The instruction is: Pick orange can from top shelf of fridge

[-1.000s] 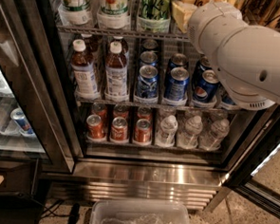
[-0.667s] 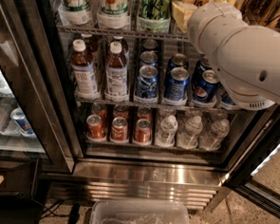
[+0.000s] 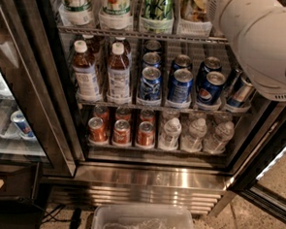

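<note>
The fridge (image 3: pixel 149 177) stands open in front of me, with wire racks and a steel louvred base. Its top shelf (image 3: pixel 138 34) carries tall cans in clear lane trays. The orange can (image 3: pixel 192 6) stands in the rightmost visible lane, only partly seen, right of a tall green can (image 3: pixel 158 4). My white arm (image 3: pixel 259 41) reaches in from the upper right and covers the shelf's right end. The gripper is out of view beyond the top edge, close to the orange can.
Two tall white cans (image 3: pixel 116 0) stand left of the green can. Below are brown bottles (image 3: pixel 85 69), blue cans (image 3: pixel 180 84), short red cans (image 3: pixel 121 130) and water bottles (image 3: pixel 196 134). A neighbouring cooler (image 3: pixel 11 123) is left, a clear bin (image 3: pixel 141 223) on the floor, the door frame (image 3: pixel 269 192) right.
The arm has shifted slightly up and to the right. The cans and shelves have not moved.
</note>
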`<state>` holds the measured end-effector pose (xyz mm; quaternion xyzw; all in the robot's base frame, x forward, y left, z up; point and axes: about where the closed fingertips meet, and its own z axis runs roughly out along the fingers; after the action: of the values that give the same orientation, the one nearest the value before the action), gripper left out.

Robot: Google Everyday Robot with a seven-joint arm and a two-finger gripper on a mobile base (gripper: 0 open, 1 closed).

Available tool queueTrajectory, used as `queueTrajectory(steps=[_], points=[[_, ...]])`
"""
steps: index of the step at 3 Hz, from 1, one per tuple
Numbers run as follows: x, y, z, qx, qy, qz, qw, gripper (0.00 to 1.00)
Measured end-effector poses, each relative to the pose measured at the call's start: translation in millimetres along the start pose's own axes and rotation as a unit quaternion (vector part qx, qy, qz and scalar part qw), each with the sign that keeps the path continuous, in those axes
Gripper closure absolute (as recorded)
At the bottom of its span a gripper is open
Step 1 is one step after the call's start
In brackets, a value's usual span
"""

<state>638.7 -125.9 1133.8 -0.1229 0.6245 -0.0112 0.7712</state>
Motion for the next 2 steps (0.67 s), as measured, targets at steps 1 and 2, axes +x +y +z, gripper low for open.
queueTrajectory(steps=[1,2], points=[[-0.9,-0.2,-0.5,0.000,-0.001,0.000,1.0000,1.00],[-2.3,3.1,-9.1,-0.009,0.007,0.009,0.9999,1.00]])
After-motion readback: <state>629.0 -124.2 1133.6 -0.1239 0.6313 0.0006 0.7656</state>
